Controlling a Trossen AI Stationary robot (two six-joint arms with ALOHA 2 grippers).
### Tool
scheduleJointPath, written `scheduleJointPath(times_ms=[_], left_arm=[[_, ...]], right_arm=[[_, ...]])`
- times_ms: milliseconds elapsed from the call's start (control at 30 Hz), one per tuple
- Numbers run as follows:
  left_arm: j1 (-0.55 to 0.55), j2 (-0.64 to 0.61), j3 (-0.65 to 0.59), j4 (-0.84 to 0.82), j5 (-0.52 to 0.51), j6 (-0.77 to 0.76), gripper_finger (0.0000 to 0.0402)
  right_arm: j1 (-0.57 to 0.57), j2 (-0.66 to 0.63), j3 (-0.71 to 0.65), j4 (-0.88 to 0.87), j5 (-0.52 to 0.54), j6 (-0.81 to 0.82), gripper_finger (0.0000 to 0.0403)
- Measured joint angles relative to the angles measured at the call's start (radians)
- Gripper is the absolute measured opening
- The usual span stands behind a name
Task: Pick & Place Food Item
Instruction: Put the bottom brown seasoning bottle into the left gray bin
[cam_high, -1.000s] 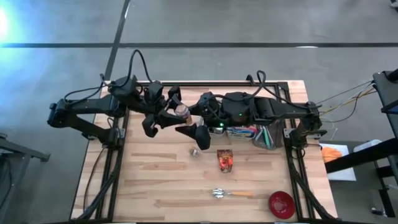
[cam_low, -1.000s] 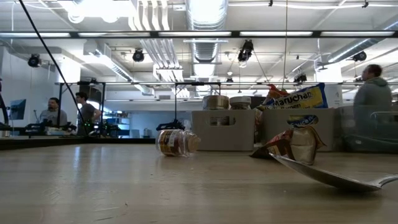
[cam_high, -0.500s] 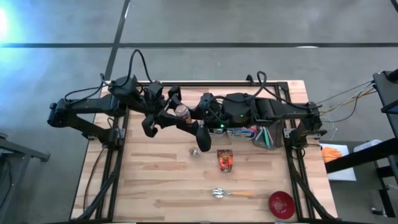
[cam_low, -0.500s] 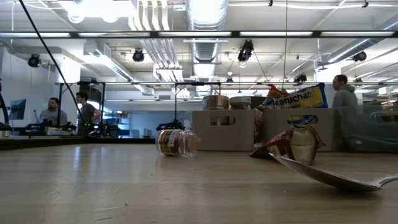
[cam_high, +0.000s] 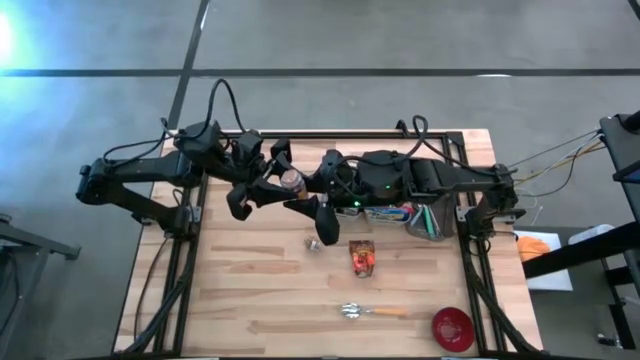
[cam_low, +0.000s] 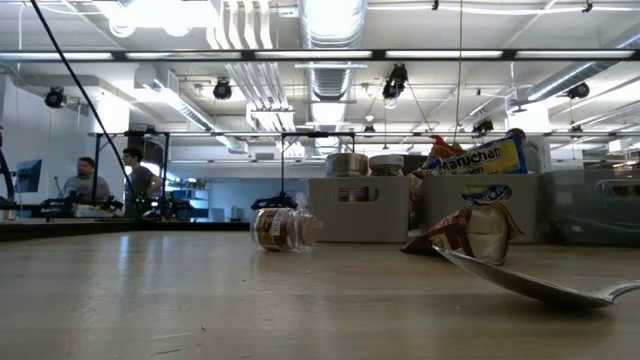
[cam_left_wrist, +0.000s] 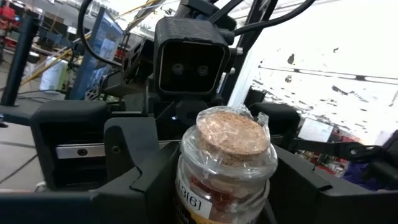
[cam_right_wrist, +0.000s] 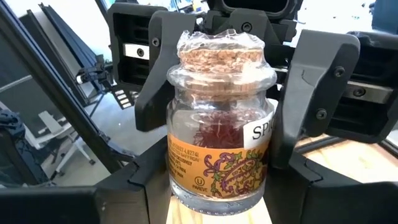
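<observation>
A small glass spice jar (cam_high: 292, 180) with a cork lid under clear wrap stands upright in the air over the table's far middle. Red strands and a yellow-orange label (cam_right_wrist: 217, 165) show on it. My left gripper (cam_high: 278, 181) reaches it from the table's left and my right gripper (cam_high: 306, 190) from the right. Both are shut on it. Neither gripper shows in the low view. My left gripper pinches the jar's upper body (cam_right_wrist: 177, 99) between its two fingers (cam_right_wrist: 155, 93), one on each side. The fingers come in about level from the table's left. The jar stands upright, clear of the table. My right gripper pinches the jar's lower body (cam_right_wrist: 180, 186) between its two fingers (cam_right_wrist: 134, 193), below my left gripper's fingers. It comes in roughly level from the table's right. The jar stays upright, cork up, clear of the table.
A second small jar (cam_high: 314, 243) lies on its side on the wood, beside a red snack packet (cam_high: 361, 257). A spoon (cam_high: 375, 312) and a red bowl (cam_high: 452, 328) sit near the front right. Grey bins with food packs (cam_high: 400, 212) stand at the far right.
My right gripper's fingers stood wide on either side of the jar and have shut on it. The jar has stayed upright in place. My left arm has kept still.
</observation>
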Motion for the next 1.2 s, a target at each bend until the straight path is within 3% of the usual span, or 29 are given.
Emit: scheduleJointPath(times_ms=[500,700,1200], left_arm=[[-0.002,-0.003,-0.002,0.007,0.003,-0.048,0.0283],[-0.003,-0.003,-0.002,0.010,-0.058,-0.020,0.0310],[-0.003,-0.003,-0.002,0.021,-0.079,0.032,0.0315]], right_arm=[[-0.001,0.000,-0.001,0.035,0.018,-0.039,0.0185],[-0.002,0.000,0.000,0.051,0.032,-0.047,0.0185],[0.003,0.000,0.005,0.084,0.035,-0.062,0.0185]])
